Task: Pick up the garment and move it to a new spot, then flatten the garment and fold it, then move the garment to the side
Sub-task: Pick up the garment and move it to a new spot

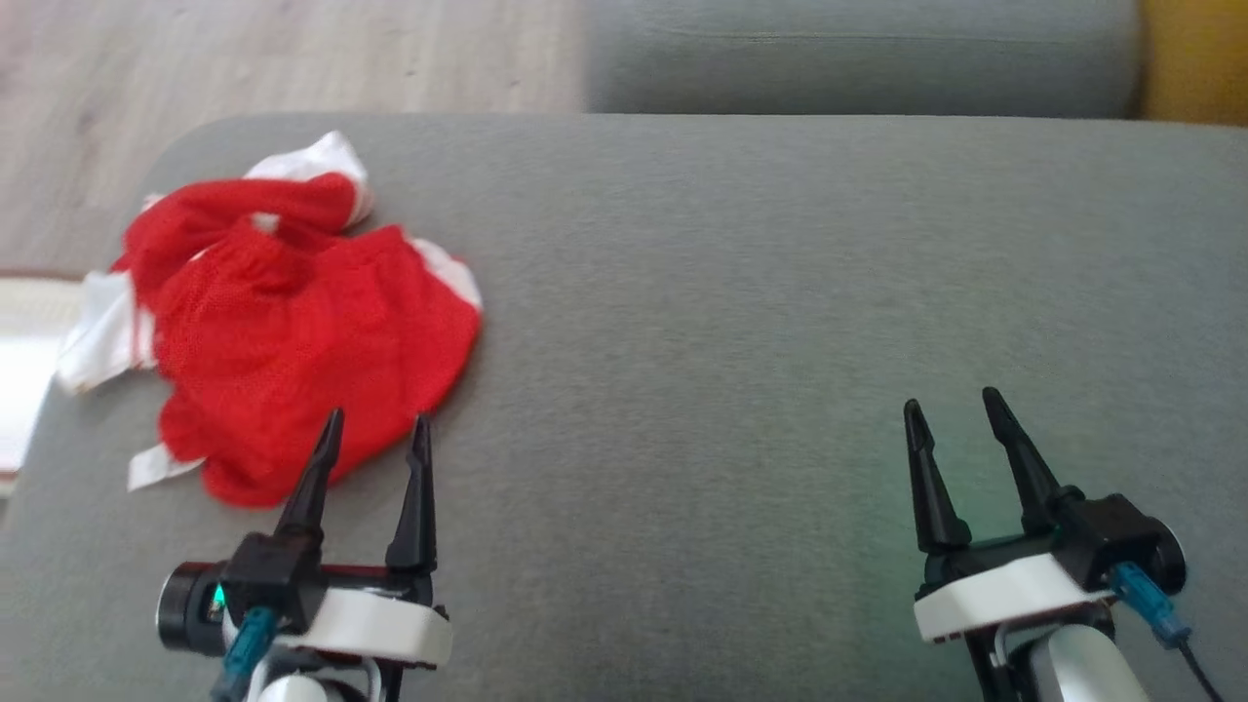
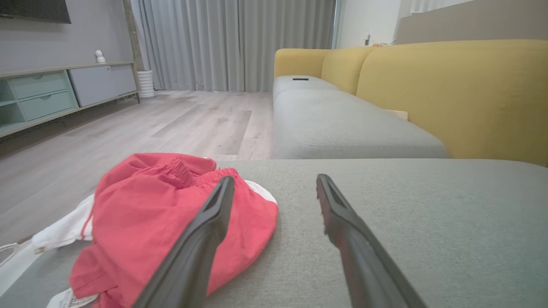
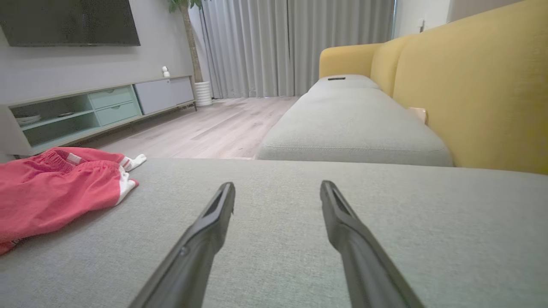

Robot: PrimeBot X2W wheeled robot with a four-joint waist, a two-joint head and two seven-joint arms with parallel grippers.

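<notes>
The garment (image 1: pixel 292 322) is a red mesh piece with white trim, lying crumpled at the left end of the grey cushion (image 1: pixel 760 322). My left gripper (image 1: pixel 378 429) hovers open at the garment's near edge, its left finger over the red cloth and nothing between the fingers. In the left wrist view the garment (image 2: pixel 141 222) lies left of and under the left finger, with the left gripper (image 2: pixel 274 184) open. My right gripper (image 1: pixel 955 405) stands open over bare cushion at the lower right. The right wrist view shows the garment (image 3: pixel 51 188) far left and the right gripper (image 3: pixel 277 190) open.
The cushion's left edge (image 1: pixel 39 429) drops to wood floor (image 1: pixel 244 68). A second grey seat cushion (image 1: pixel 858 58) lies beyond, with a yellow backrest (image 2: pixel 454 90) along the right. A low TV cabinet (image 3: pixel 98 107) and curtains (image 3: pixel 295 47) stand across the room.
</notes>
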